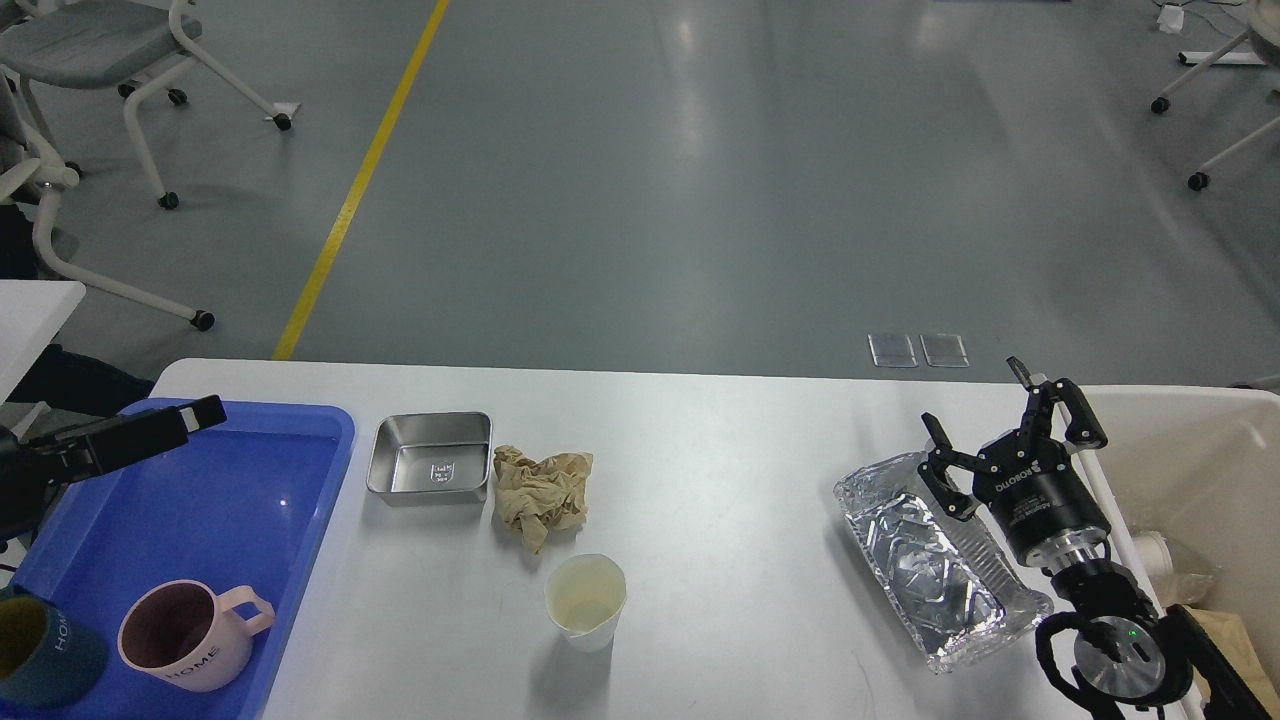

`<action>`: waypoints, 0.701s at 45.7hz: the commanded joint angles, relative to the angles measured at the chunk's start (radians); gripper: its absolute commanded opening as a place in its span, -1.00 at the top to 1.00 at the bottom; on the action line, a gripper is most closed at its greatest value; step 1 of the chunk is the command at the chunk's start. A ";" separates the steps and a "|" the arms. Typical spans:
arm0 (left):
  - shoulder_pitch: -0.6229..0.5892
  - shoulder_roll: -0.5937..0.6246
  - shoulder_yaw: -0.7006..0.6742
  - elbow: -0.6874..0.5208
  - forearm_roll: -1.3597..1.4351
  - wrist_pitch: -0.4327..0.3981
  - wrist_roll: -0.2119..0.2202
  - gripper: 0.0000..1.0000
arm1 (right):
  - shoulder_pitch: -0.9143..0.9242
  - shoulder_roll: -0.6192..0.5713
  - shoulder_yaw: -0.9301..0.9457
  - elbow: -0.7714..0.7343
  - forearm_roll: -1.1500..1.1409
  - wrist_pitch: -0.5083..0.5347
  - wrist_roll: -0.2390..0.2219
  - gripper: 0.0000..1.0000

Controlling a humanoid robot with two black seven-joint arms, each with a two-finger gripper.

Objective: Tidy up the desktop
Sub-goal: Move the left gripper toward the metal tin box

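Observation:
The white desktop (720, 500) fills the lower part of the head view. On it lie a small steel tin (430, 458), a crumpled brown paper (540, 492), a paper cup (585, 600) and a crinkled foil tray (925, 560). My right gripper (985, 415) is open and empty, over the far right end of the foil tray. My left gripper (195, 415) is a dark bar over the far left corner of the blue tray (300, 500); its fingers cannot be told apart. A pink mug (190, 648) and a dark teal mug (45, 650) stand in the blue tray.
A cream-white bin (1200, 440) stands at the table's right end with rubbish inside. Rolling chairs (110, 60) stand on the grey floor beyond the table, at left and far right. A yellow floor line (360, 180) runs away at left.

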 commanded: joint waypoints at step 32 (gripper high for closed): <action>0.075 -0.074 0.011 0.094 -0.004 -0.113 0.029 -0.82 | -0.002 -0.001 -0.002 0.000 0.000 0.000 0.000 -1.00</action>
